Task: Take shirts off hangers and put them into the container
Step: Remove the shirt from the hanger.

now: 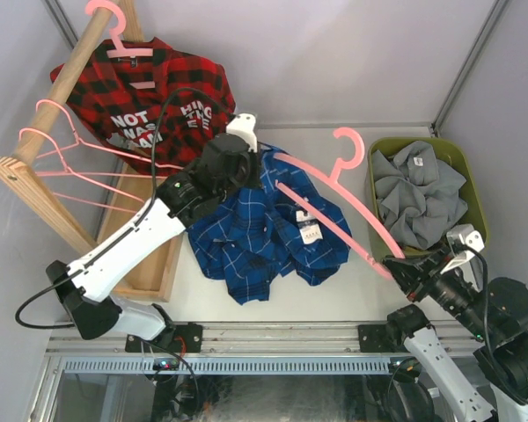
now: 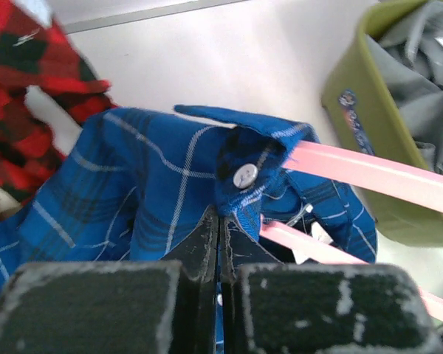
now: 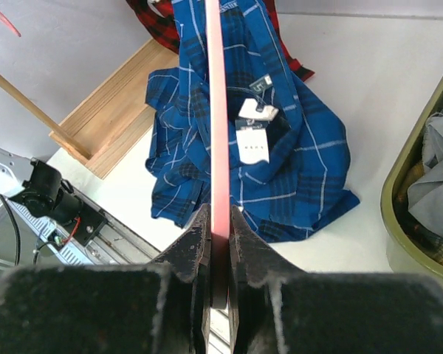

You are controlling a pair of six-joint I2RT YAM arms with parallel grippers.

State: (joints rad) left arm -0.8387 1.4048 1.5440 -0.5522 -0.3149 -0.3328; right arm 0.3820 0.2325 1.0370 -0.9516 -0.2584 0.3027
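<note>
The blue plaid shirt [image 1: 246, 237] lies crumpled on the table, its collar end still on a pink hanger [image 1: 370, 221]. My left gripper [image 1: 251, 163] is shut on the blue shirt's buttoned edge [image 2: 244, 184], with its fingertips [image 2: 207, 236] pinching the cloth beside the hanger's arm [image 2: 369, 173]. My right gripper [image 3: 220, 221] is shut on the hanger's far end [image 3: 220, 110], near the front right [image 1: 400, 272]. The olive-green container [image 1: 469, 171] stands at the right with a grey shirt [image 1: 418, 193] in it. A red-black plaid shirt [image 1: 158, 97] hangs on a pink hanger from the rail.
The thick wooden rail [image 1: 66, 88] slants up at the left with empty pink hangers [image 1: 62, 141] on it. Its flat wooden base board [image 1: 145, 255] lies beside the blue shirt. The container's wall [image 2: 354, 110] is close on the right of the right gripper.
</note>
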